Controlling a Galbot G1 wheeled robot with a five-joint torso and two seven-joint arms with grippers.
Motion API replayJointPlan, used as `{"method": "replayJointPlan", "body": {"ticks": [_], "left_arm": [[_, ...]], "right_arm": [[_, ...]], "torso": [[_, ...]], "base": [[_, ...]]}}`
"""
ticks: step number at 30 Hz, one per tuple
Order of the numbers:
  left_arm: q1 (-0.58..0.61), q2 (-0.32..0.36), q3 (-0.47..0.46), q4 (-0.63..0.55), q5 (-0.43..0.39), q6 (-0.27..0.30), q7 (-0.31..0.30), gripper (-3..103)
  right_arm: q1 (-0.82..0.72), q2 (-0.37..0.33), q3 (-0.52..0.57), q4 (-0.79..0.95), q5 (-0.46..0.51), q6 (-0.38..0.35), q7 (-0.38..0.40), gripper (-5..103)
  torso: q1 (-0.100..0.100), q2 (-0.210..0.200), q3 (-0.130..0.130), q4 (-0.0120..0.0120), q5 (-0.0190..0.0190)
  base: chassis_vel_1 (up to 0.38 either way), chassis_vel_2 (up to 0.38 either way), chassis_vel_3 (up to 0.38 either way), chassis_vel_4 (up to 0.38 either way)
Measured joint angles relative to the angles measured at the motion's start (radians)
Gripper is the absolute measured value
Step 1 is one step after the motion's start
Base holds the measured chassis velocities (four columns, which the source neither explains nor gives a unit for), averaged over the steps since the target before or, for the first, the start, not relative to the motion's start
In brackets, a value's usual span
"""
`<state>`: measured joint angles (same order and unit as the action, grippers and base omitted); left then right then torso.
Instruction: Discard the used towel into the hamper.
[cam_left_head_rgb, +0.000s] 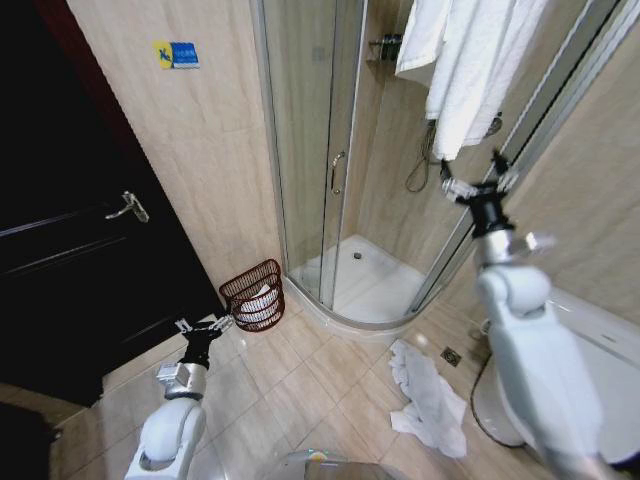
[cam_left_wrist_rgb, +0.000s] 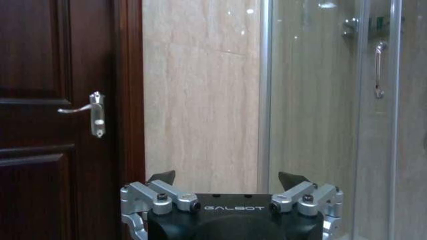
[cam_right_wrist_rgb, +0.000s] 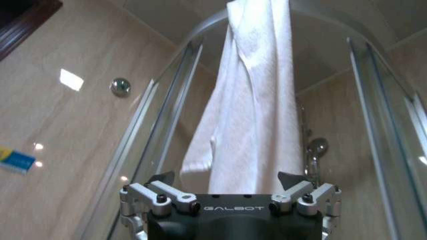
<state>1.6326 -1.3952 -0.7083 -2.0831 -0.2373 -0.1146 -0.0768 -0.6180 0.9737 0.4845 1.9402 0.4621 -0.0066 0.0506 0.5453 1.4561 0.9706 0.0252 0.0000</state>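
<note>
Beige floor tiles spread below me, a crumpled white towel (cam_left_head_rgb: 428, 392) lying near the toilet (cam_left_head_rgb: 590, 370). My left pincer (cam_left_head_rgb: 203, 327) hovered low, spread and empty, close to the hamper (cam_left_head_rgb: 254, 295) by the shower enclosure (cam_left_head_rgb: 330, 150). Farther up, my right pincer (cam_left_head_rgb: 478, 184) was spread just under the hanging towel (cam_left_head_rgb: 470, 70), pinching nothing.

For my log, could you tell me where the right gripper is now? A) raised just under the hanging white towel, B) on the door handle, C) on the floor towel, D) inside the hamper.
A: the right gripper is raised, open, just below the hanging white towel.
</note>
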Motion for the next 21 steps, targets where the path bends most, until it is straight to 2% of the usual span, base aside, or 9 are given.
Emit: {"method": "replayJointPlan", "body": {"ticks": [4,5,8,9,12,13,16,21], "left_arm": [[0.008,-0.024,-0.007,0.000,0.010,-0.023,0.002,100],[0.008,-0.024,-0.007,0.000,0.010,-0.023,0.002,100],[0.013,-0.040,-0.018,-0.002,0.010,-0.036,0.002,100],[0.013,-0.040,-0.018,-0.002,0.010,-0.036,0.002,100],[0.018,-0.044,-0.033,0.004,0.000,-0.054,0.002,100],[0.018,-0.044,-0.033,0.004,0.000,-0.054,0.002,100],[0.023,-0.041,-0.041,0.022,-0.012,-0.074,0.002,100],[0.028,-0.033,-0.044,0.030,-0.025,-0.089,0.002,100]], "right_arm": [[0.218,-0.010,-0.154,-0.103,0.019,-0.048,0.061,100],[0.218,-0.010,-0.154,-0.103,0.019,-0.048,0.061,100],[0.425,0.008,-0.253,-0.207,0.020,-0.073,0.122,100],[0.425,0.008,-0.253,-0.207,0.020,-0.073,0.122,100],[0.592,0.012,-0.321,-0.284,0.015,-0.120,0.156,100],[0.592,0.012,-0.321,-0.284,0.015,-0.120,0.156,100],[0.737,0.011,-0.381,-0.354,0.015,-0.149,0.182,100],[0.831,0.010,-0.423,-0.399,0.012,-0.182,0.203,100]], "torso": [[0.000,0.000,0.000,0.0003,0.0006],[0.000,0.000,0.000,0.0003,0.0006],[0.000,0.000,0.000,0.0008,-0.0005],[0.000,0.000,0.000,0.0008,-0.0005],[0.000,0.000,0.000,0.0004,0.0001],[0.000,0.000,0.000,0.0004,0.0001],[0.000,0.000,0.000,0.0001,-0.0002],[0.000,0.000,0.000,0.0000,0.0002]], "base": [[0.000,0.000,0.000,0.000],[0.000,0.000,0.000,0.000],[0.000,0.000,0.000,0.000],[0.000,0.000,0.000,0.000],[0.000,0.000,0.000,0.000],[0.000,0.000,0.000,0.000],[0.000,0.000,0.000,0.000],[0.000,0.000,0.000,0.000]]}}
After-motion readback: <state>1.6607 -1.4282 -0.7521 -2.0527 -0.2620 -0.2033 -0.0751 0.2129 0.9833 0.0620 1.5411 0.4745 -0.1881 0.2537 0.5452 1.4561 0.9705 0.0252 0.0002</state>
